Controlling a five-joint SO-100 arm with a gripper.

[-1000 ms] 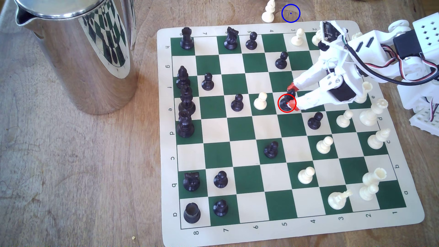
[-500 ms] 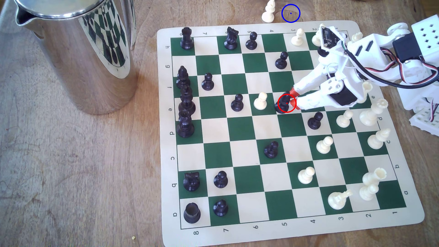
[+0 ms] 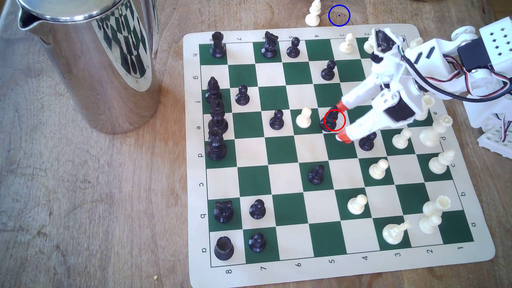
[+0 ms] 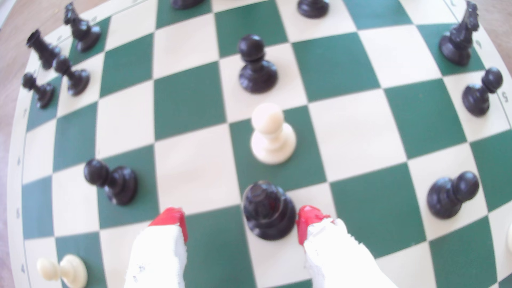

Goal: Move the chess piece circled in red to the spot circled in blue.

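Here the tabletop [image 3: 83, 193] is bare brown wood with visible grain. A green-and-cream chessboard mat [image 3: 476, 257] lies flat on it and serves as the landmark. The spot [image 3: 339, 15], a blue ring with a centre dot on bare wood, lies just beyond the mat's far edge, next to a cream pawn [image 3: 313, 15] that also stands off the mat. To the exterior view's left of the mat the wood is open, apart from a polished steel jug [image 3: 91, 63] standing close to the mat's corner; what it holds cannot be seen.

The chess piece [image 3: 331, 119], black and upright inside the red ring, stands near the mat's centre, about on the line between a green square and a cream one. Another cream pawn [image 3: 304, 118] stands on the next square toward the exterior view's left.

The pincer [image 3: 339, 121] reaches in from the mat's right side in the exterior view. Its red-tipped fingers [image 4: 309, 221] are spread wide and grip nothing. In the wrist view one tip sits just beside the piece's base, possibly touching; the other stands clearly apart across a green square. Black pieces line the mat's left edge in the exterior view, cream pieces its right.
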